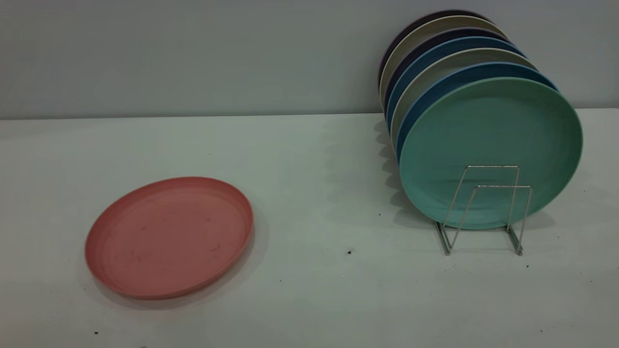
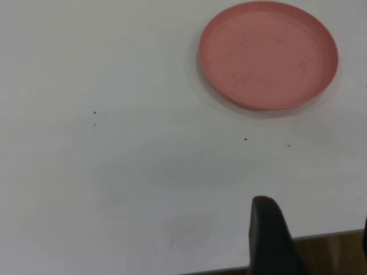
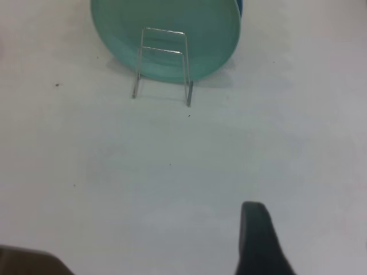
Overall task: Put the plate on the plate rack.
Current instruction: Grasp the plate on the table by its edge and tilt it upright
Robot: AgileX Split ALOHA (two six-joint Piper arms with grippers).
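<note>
The salmon-pink plate [image 1: 169, 237] lies flat on the white table at the left; it also shows in the left wrist view [image 2: 268, 54]. The silver wire plate rack [image 1: 486, 208] stands at the right, with its two front loops empty; it also shows in the right wrist view [image 3: 163, 63]. My left gripper [image 2: 314, 220] is open and empty, well back from the plate near the table's edge. My right gripper [image 3: 312, 220] is open and empty, well back from the rack, with only one finger [image 3: 257, 238] in view. Neither gripper shows in the exterior view.
Several plates stand upright in the rack behind the front loops, with a mint-green plate [image 1: 491, 150] foremost and blue plates [image 1: 454, 79] behind it. A grey wall [image 1: 193, 53] runs along the table's far side. The brown table edge [image 2: 327, 252] shows by my left gripper.
</note>
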